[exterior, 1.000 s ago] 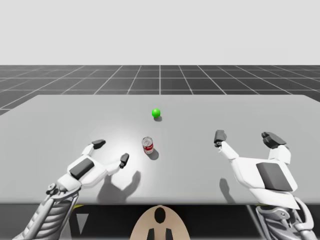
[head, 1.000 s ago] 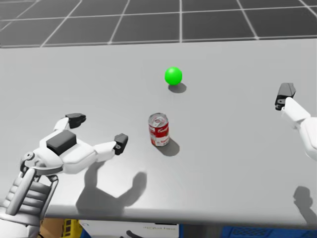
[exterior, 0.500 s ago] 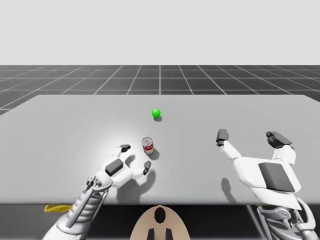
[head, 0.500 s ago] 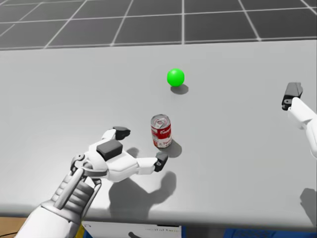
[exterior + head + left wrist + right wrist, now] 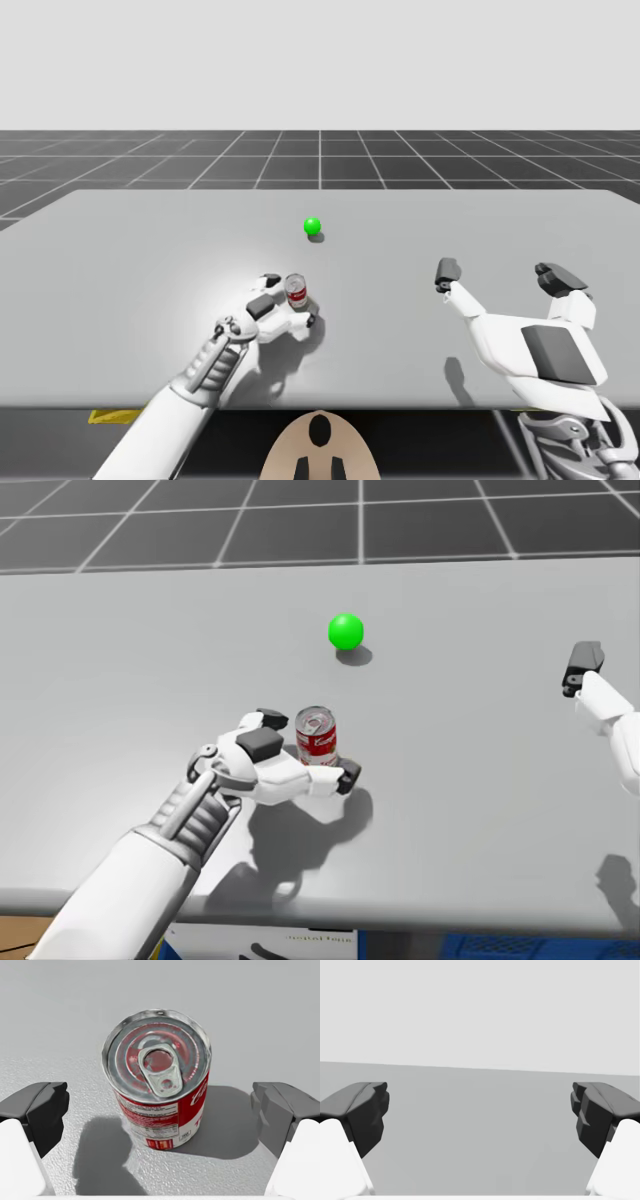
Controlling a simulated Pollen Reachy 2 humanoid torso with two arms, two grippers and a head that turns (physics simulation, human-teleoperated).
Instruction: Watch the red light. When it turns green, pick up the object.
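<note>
Wide open, my left gripper is straddling the red-and-white can. The can is standing upright on the grey table, pull-tab lid up, and a clear gap is showing between each finger and its wall. Beyond the can the light is glowing green, so I am judging the pick-up as permitted and the closing as the step in hand. To do it well, I am planning on keeping the can centred between the fingers. I am then bringing both pads in against the label at mid-height rather than near the rim, squeezing evenly so the can is not tipping or skidding, and only then lifting straight up. My right gripper is hovering open over the table, well apart from the can.
</note>
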